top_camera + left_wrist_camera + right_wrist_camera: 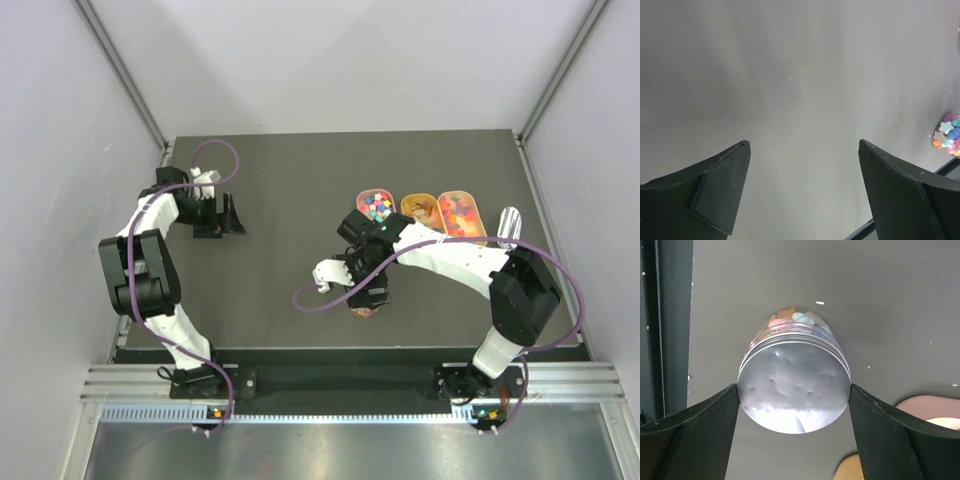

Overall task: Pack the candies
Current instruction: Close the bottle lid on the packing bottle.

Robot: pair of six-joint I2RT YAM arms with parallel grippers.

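Dark tabletop [300, 170] between pale walls [60, 150] carries everything. Some candies [782, 320] sit inside the jar [815, 321] at the near middle, and more fill the trays [420, 195] far right. The right gripper [794, 387] pinches the silver lid [792, 405] by its smooth rim; it could slip and tip the jar. The left gripper [805, 145] hangs spread and empty, far left.

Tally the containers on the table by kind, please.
Oval orange trays: 3
Lidded jar: 1
Total: 4
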